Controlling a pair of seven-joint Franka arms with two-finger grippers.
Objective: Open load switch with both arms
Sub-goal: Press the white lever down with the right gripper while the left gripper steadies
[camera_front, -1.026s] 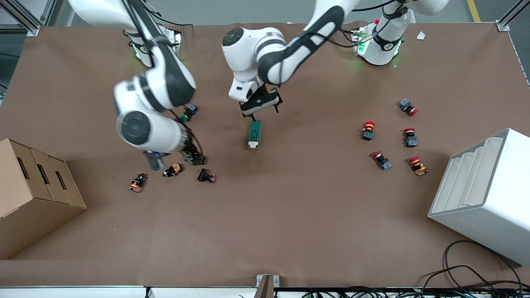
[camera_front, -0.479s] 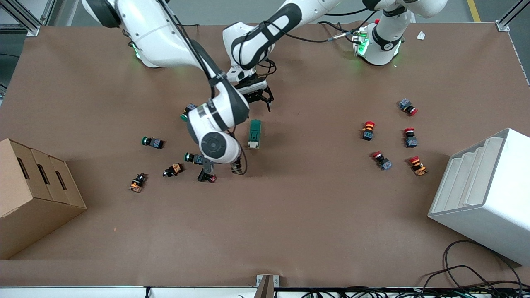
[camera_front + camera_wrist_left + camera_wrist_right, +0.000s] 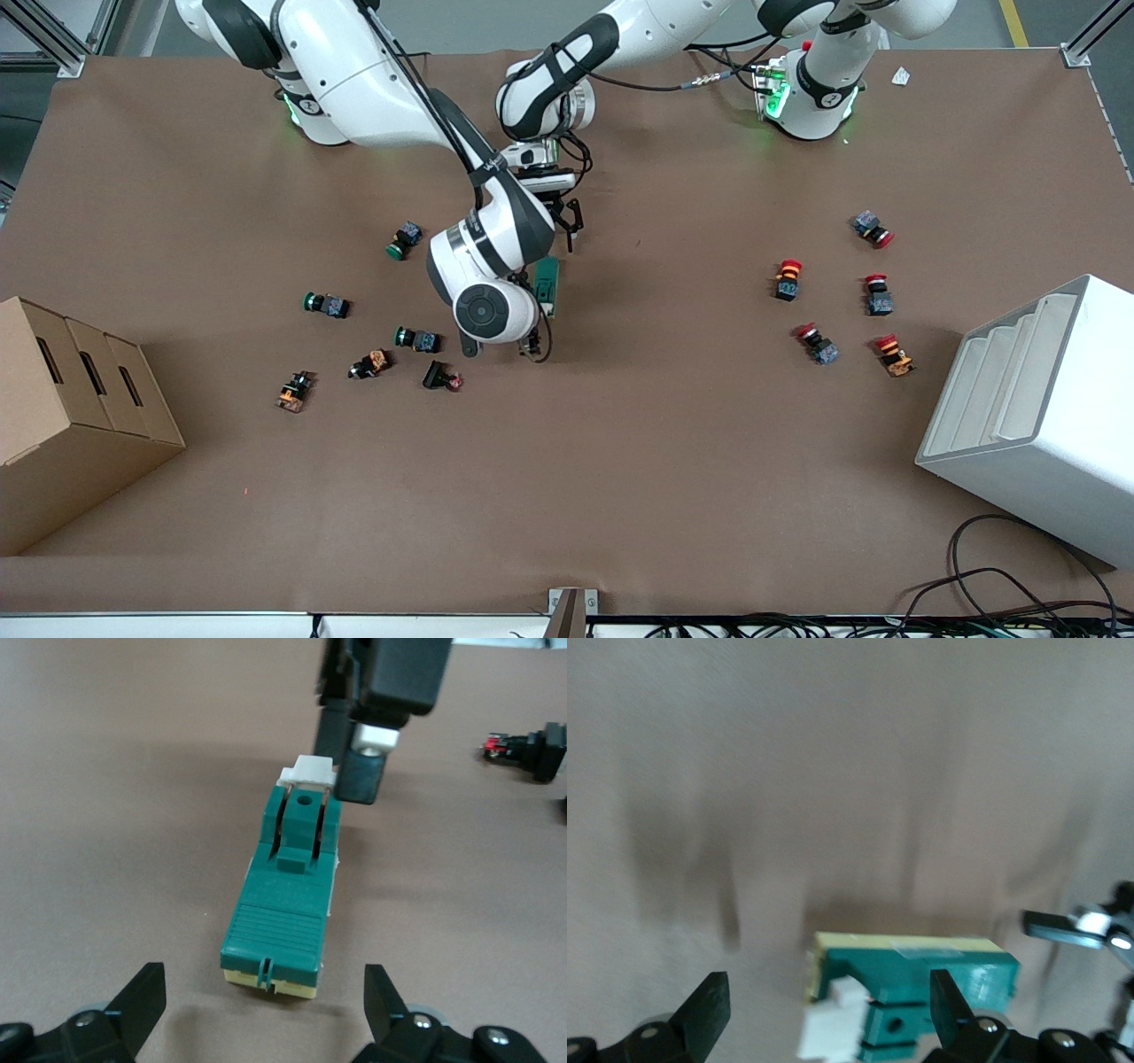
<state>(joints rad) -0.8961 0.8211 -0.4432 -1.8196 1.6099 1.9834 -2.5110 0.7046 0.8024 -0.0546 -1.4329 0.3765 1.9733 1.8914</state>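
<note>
Swinging across from the green-capped push buttons during the last second, the right gripper point(image 3: 500, 346) now hangs over the 6 o'clock end of the load switch point(image 3: 551, 280), jaws spread wide with nothing between them. The left gripper point(image 3: 563, 226) has drawn back to the 12 o'clock end and hovers there, jaws likewise wide apart and empty. The switch lies flat near mid-worktop point(image 3: 620, 461), long axis 12 to 6 in the front view, and has not shifted. Its white lever point(image 3: 307, 773) is down at the 6 o'clock end (it still shows to the front camera, just beside the right wrist; the left wrist view shows it clearly). Judgement: both arms are now staged, one per end, so the approach looks finished, with the bracing grasp and the lever pull not yet started. Surroundings: green-capped buttons point(image 3: 407, 239) point(image 3: 326, 305) point(image 3: 416, 338) sit at 8 to 10 o'clock of the switch. A black button point(image 3: 440, 377) sits at 7 o'clock, near the right gripper, and is the likeliest thing to be clipped. Red-capped buttons point(image 3: 788, 279) cluster well apart at 3 o'clock. A cardboard box point(image 3: 71, 416) and a white rack point(image 3: 1036, 416) stand at the worktop ends, out of the way.
</note>
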